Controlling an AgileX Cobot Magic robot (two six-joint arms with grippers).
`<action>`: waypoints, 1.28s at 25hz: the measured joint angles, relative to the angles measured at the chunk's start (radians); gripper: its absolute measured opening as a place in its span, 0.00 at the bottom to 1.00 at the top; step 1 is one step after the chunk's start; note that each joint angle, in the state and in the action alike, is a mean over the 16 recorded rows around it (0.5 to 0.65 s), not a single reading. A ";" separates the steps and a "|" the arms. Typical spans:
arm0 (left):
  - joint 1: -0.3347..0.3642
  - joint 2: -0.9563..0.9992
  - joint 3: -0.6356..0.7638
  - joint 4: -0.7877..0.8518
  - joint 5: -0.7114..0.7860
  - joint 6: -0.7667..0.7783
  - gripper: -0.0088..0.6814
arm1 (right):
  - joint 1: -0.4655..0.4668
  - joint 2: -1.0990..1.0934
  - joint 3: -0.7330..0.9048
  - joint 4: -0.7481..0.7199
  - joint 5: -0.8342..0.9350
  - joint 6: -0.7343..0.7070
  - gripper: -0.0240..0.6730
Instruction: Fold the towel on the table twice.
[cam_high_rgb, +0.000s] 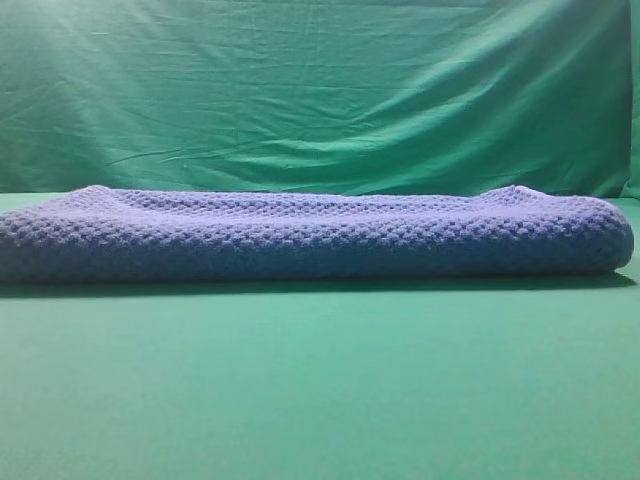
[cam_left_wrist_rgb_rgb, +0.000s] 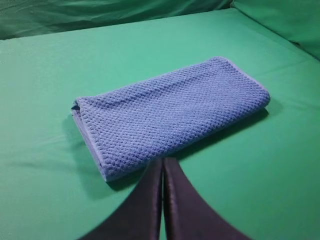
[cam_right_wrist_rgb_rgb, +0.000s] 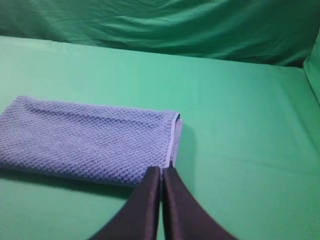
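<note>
The blue-grey waffle-weave towel (cam_high_rgb: 300, 235) lies folded into a thick, narrow stack on the green table (cam_high_rgb: 320, 390). It also shows in the left wrist view (cam_left_wrist_rgb_rgb: 170, 112) and in the right wrist view (cam_right_wrist_rgb_rgb: 85, 140), with layered hemmed edges at one short end. My left gripper (cam_left_wrist_rgb_rgb: 162, 162) is shut and empty, its tips just short of the towel's near long edge. My right gripper (cam_right_wrist_rgb_rgb: 161, 171) is shut and empty, its tips by the towel's near corner at the layered end. Neither gripper shows in the exterior view.
A wrinkled green backdrop cloth (cam_high_rgb: 320, 90) hangs upright behind the table. Bare green table surface surrounds the towel on all sides (cam_left_wrist_rgb_rgb: 50, 60) and to its right in the right wrist view (cam_right_wrist_rgb_rgb: 245, 125).
</note>
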 joint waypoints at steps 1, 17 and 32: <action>0.000 -0.033 0.022 0.008 -0.010 -0.007 0.01 | 0.000 -0.029 0.024 0.005 -0.019 -0.006 0.03; 0.000 -0.313 0.211 0.233 -0.108 -0.230 0.01 | -0.001 -0.377 0.203 0.086 -0.157 -0.088 0.03; 0.000 -0.317 0.452 0.386 -0.436 -0.253 0.01 | -0.003 -0.409 0.507 0.100 -0.528 -0.095 0.03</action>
